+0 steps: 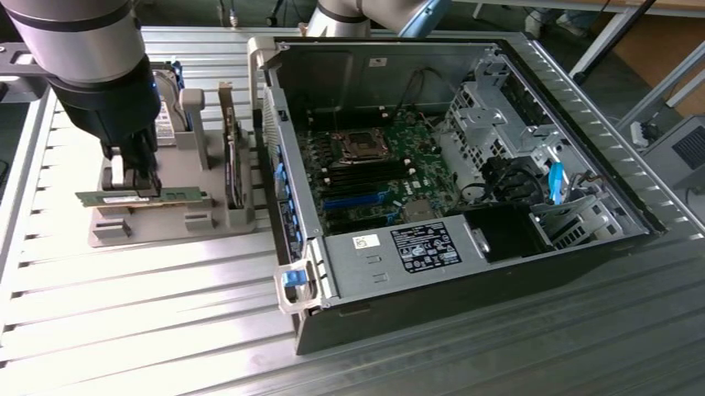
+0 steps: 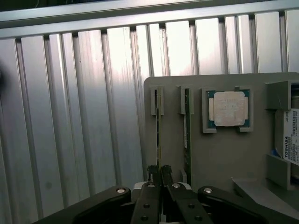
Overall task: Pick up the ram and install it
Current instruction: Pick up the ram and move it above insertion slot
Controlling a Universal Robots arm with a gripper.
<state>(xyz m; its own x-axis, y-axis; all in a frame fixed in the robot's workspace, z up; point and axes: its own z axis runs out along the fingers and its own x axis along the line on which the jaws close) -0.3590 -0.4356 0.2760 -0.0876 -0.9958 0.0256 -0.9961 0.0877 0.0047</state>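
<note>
The ram [image 1: 165, 196] is a thin green stick standing on edge over the grey holder [image 1: 165, 227] at the exterior view's left. My gripper [image 1: 141, 186] comes down from above and is shut on the stick near its middle. In the wrist view the fingertips [image 2: 153, 173] pinch the ram's narrow top edge [image 2: 158, 135], which is held up above its slot in the holder [image 2: 224, 158]. A twin stick [image 2: 187, 135] stands in the neighbouring slot. The held ram has left its slot.
The open computer case [image 1: 573, 165] lies at the exterior view's right, with the motherboard [image 1: 414, 169] and its black memory slots [image 1: 352, 175] exposed. The holder also carries a square silver processor [image 2: 229, 108], a dark expansion card [image 1: 234, 169] and a labelled drive [image 2: 292, 140]. The table is ribbed aluminium [image 1: 144, 313].
</note>
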